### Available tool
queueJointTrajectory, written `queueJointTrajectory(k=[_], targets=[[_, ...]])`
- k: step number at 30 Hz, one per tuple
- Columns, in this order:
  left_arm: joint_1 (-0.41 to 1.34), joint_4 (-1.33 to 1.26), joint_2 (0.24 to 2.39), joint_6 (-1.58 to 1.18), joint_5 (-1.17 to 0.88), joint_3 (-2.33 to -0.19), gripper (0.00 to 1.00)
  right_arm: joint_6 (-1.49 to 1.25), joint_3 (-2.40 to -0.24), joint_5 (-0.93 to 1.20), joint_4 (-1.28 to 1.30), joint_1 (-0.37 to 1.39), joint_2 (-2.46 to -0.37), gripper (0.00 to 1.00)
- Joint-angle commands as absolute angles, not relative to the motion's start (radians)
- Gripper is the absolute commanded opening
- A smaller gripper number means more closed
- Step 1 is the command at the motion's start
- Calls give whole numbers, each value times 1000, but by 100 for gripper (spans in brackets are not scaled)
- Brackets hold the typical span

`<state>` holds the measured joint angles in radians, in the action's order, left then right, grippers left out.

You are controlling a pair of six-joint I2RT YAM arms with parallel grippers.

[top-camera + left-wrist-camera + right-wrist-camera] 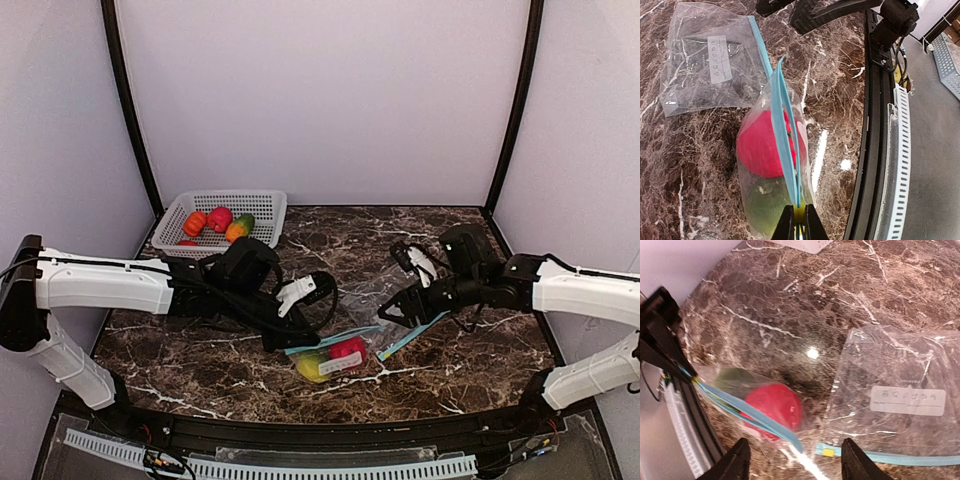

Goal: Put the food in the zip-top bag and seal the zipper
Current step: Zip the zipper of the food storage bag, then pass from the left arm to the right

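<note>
A zip-top bag [335, 358] lies on the marble table with a red fruit [760, 147] and a green fruit [762, 205] inside it. My left gripper [799, 222] is shut on one end of the bag's blue zipper strip [785, 140], whose two strips run close side by side. In the top view my left gripper [285, 344] sits at the bag's left end. My right gripper [797, 465] stands open just above the zipper's other end [790, 437], holding nothing. More food [219, 219] lies in the white basket.
A second, empty zip-top bag [895, 400] lies flat to the right of the filled one, its blue zipper [408, 337] toward the near edge. The white mesh basket [262, 203] stands at the back left. The black table rail [875, 125] runs close to the bag.
</note>
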<state>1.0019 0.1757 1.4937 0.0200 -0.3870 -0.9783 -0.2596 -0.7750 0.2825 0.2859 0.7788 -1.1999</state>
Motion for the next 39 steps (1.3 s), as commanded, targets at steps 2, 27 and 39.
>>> queueJointTrajectory(k=[2,27,39], targets=[[999,167,1466,9,-499,-970,1,-171,-848,498,267,808,-1145,72],[966,135,1435,-76,-761,-1028,1,-149,-897,675,157,982,-1350,75],[953,133,1445,-84,-797,-1048,1,-131,-895,686,164,992,-1386,52]])
